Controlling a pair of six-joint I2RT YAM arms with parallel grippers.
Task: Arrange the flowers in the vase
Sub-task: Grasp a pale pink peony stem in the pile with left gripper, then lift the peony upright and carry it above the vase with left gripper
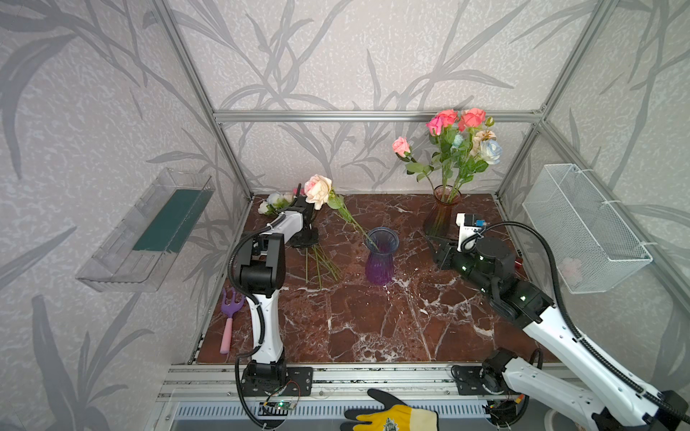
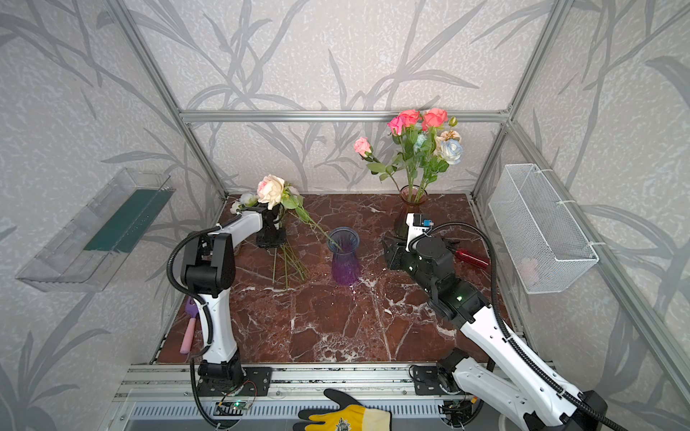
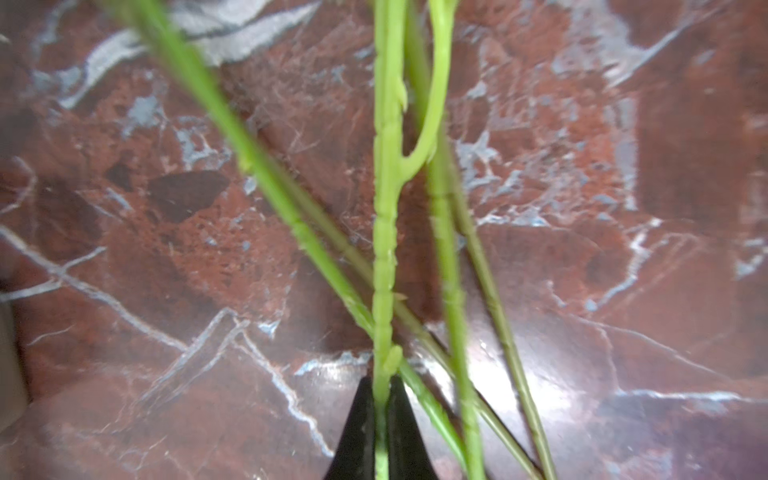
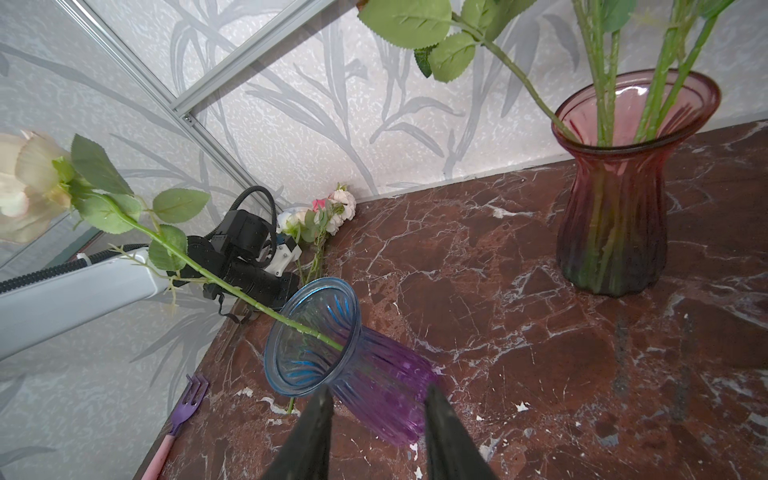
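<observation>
Progress looks partial. In both top views a red ribbed glass vase (image 1: pixel 442 220) at the far right already holds a bunch of coral, pink, cream and pale blue roses (image 1: pixel 463 138). A blue-and-purple ribbed glass vase (image 2: pixel 344 257) in the middle holds only one cream rose (image 2: pixel 270 191), which leans to the left. Several loose roses (image 1: pixel 278 201) lie at the far left of the red marble table (image 1: pixel 373 328), and the left gripper (image 1: pixel 306 239) is down on their stems.

In the left wrist view its jaws are pressed together on one pale green stem (image 3: pixel 384 249); other stems lie beside it.

In the right wrist view the right gripper (image 4: pixel 378 390) has its jaws apart and empty, near the blue-and-purple ribbed glass vase.

I judge that the loose roses remain to be moved, one after another.
</observation>
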